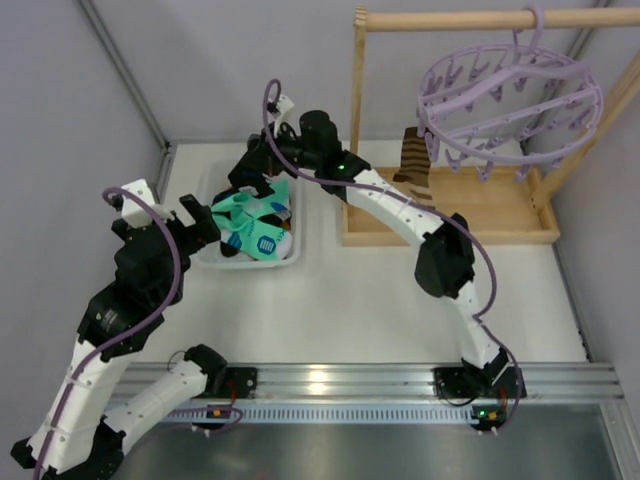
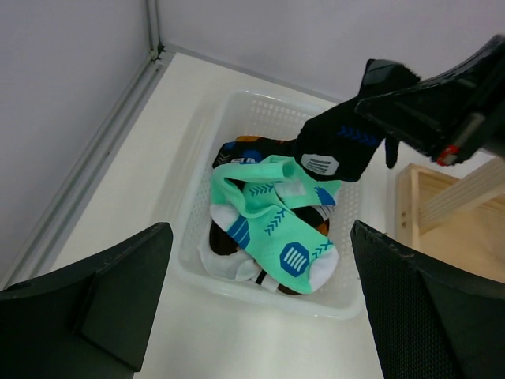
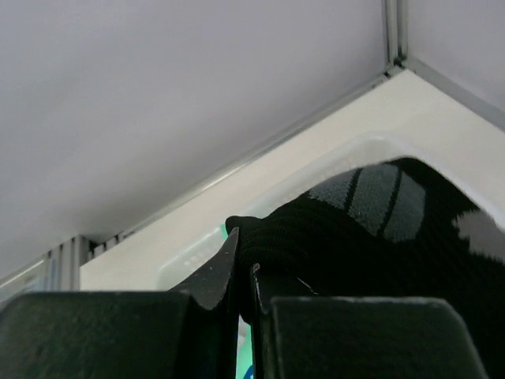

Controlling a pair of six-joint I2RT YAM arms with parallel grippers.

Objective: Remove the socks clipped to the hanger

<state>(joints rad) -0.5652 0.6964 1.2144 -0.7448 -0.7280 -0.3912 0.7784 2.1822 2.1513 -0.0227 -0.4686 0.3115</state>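
Top view: right end effector [image 1: 262, 172] over far end of basket [image 1: 207, 215], pinching black sock [image 1: 247, 182]. Left end effector [image 1: 203, 222] at basket's left side, spread wide, holding nothing. Hanger [image 1: 510, 95] far right of basket, one brown striped sock seen on its left side.

Left wrist view: black sock hangs long way down, just above teal socks [image 2: 272, 221] in basket.

Right wrist view: fingers [image 3: 209, 280] pressed together on sock edge. Right arm nearer, basket straight below.

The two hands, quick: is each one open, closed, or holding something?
Left hand: open, holding nothing.
Right hand: closed on a black sock above the white basket.
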